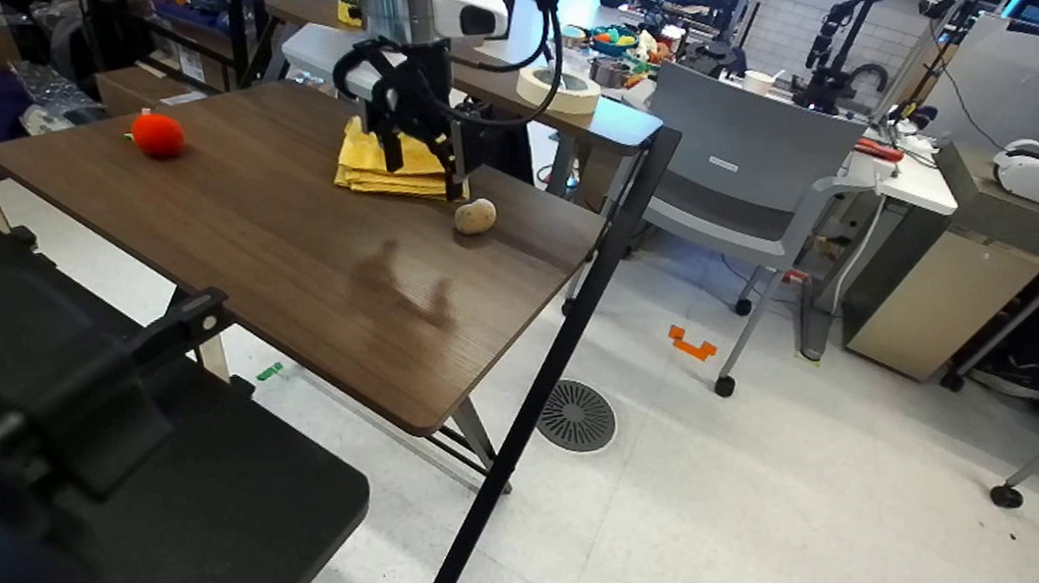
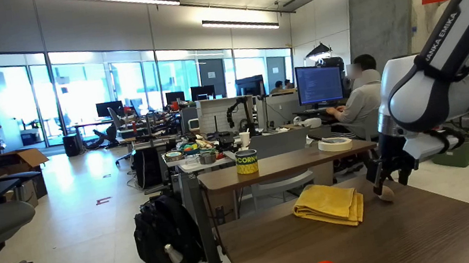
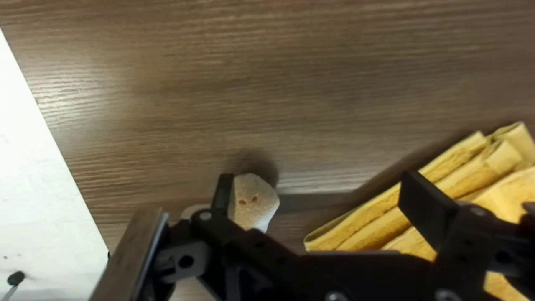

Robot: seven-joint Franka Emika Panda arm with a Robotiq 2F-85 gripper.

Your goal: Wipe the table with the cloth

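Red tomato-like ball (image 1: pixel 160 135) on the table (image 1: pixel 291 231), off on its own; low risk for the moment, but a long wipe that way could send it rolling, as it looks round and loose. Yellow cloth (image 1: pixel 371 172) lies folded on the table, ungripped, so wiping not begun, I'd judge. Main worry: a shallow or off-centre pinch takes only the top fold and it unfolds or slips mid-wipe. Gripper (image 3: pixel 320 190) has its fingers spread wide, nothing pinched; in the wrist view one finger overlaps the cloth's edge, the other is right by the potato-like lump (image 1: pixel 475 217), touching or not can't tell. Closing here would likely scoop that lump in with, or instead of, the cloth, or knock it over the table edge onto the floor (image 1: pixel 657 494). Height over the table unclear, so coming down blind could jam a fingertip
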